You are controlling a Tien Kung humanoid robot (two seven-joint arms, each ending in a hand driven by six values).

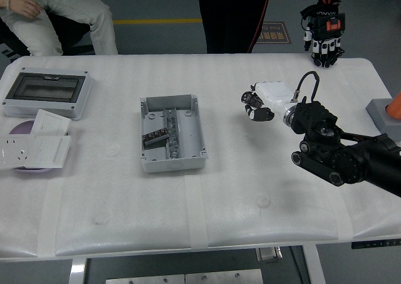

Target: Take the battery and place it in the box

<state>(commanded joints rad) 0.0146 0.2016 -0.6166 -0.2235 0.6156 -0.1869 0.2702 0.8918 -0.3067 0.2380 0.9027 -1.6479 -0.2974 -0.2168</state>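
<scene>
Far off to the left of the robot's right hand (265,99), a grey case with a dark window lid (45,92) lay beside white socket plates (36,147), which partly covered a purple disc (21,128). None of these had any part in the task.

Closer in, but clear of the hand on its left, the open grey box (172,133) sat on the white table (250,190). Dark parts lay along its middle, and a dark block lay aslant to the left of them, while the floor on the right was mostly bare.

The right hand hovered over the table with its fingers (248,98) curled shut. They seemed to pinch a small dark thing, which I took to be the battery (254,106), though it was mostly hidden. By that reading the pick-up was done and the carry to the box was under way. The next move would call for travel leftward until the hand was above the box, then a descent over a bare patch of its floor before letting go.

Past the hand to the right, a grey block (381,112) with something orange (395,105) stood at the table's edge. Beyond the far side a person's hand in a black-and-white glove (322,38) hung down. Its wrist band carried white print too small to read, and a floor plaque (276,32) was just as illegible. No brand or label showed on the box.
</scene>
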